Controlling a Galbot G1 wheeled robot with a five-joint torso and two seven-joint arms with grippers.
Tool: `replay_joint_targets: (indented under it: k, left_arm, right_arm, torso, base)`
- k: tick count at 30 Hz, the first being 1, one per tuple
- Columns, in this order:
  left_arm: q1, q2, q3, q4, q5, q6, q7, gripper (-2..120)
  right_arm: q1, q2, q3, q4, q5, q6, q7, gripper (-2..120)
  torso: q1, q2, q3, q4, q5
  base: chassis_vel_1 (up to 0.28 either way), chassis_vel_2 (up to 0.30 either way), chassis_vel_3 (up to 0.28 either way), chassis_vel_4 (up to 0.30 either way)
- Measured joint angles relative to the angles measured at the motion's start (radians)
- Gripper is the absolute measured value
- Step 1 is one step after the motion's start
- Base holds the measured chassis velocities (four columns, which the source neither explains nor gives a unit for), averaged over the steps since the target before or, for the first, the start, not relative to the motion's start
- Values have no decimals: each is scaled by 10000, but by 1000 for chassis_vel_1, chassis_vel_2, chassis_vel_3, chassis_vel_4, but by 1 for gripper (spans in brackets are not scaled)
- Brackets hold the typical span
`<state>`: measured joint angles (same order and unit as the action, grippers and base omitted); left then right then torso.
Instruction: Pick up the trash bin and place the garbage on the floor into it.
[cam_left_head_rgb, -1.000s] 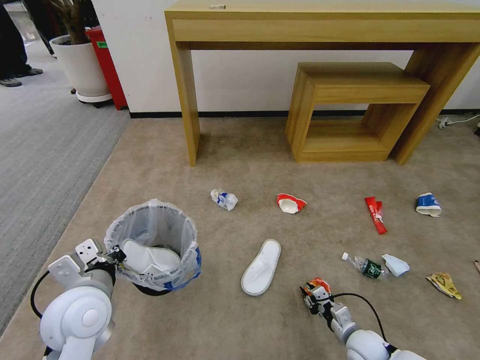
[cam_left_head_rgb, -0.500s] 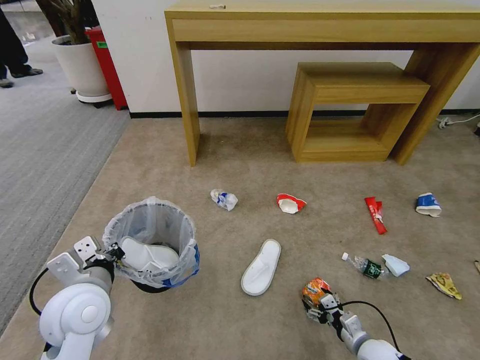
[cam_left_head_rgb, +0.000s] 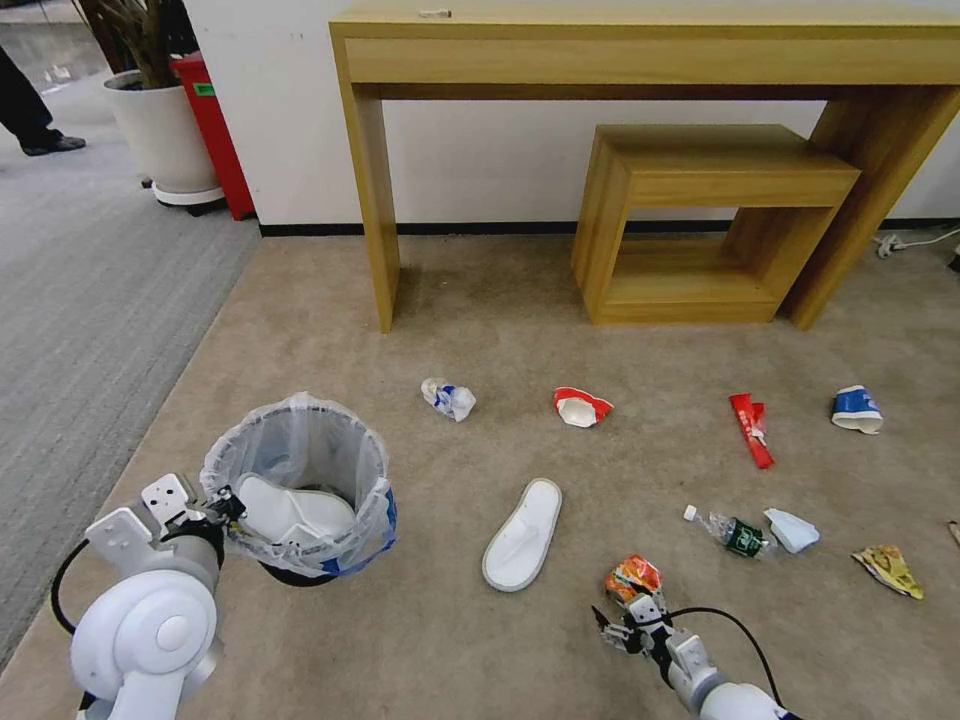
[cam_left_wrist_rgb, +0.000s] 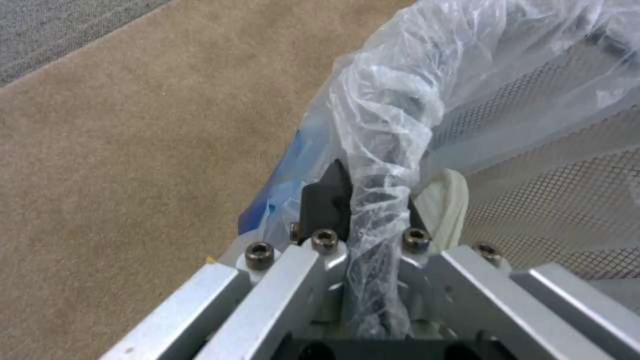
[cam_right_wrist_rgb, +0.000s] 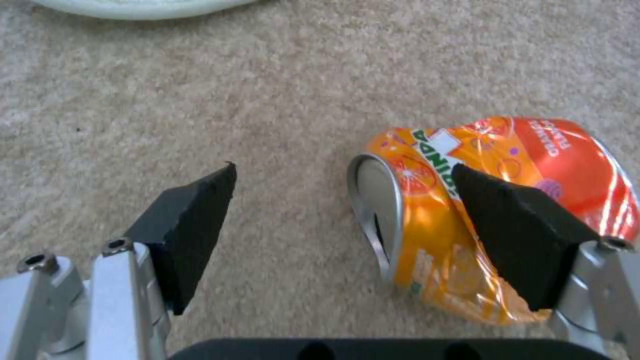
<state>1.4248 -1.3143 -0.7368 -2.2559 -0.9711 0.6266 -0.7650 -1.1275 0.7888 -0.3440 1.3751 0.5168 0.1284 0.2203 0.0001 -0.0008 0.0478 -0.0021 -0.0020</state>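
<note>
Trash bin sat low on my left side, its crinkly bag rim pinched tight between the jaws of my left gripper; through the left wrist camera I could see the bag bunched between the black pads, mesh wall behind it. One white slipper lay inside the bin. A second slipper lay on the beige carpet just to the right of the bin.

My right gripper was down at the carpet with its jaws spread wide and holding nothing. The crushed orange soda can lay on the carpet beside one pad, which overlapped it in the wrist camera; I could not tell whether they touched. The other pad stood well clear over bare carpet.

Farther out lay a blue-white crumpled cup, a red-white cup, a red wrapper, a blue cup, a small bottle, a tissue and a yellow wrapper.
</note>
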Motion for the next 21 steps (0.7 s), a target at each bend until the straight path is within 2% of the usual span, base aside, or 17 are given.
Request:
replay_joint_targets:
  k: [21]
  left_arm:
    - [77,-213,35,-151,108,-1,-28,1]
  right_arm:
    - [-69,73,42,-277,-3,177,-130,81]
  torso:
    - [1,0,0,0,0]
  base:
    - [0,0,0,0]
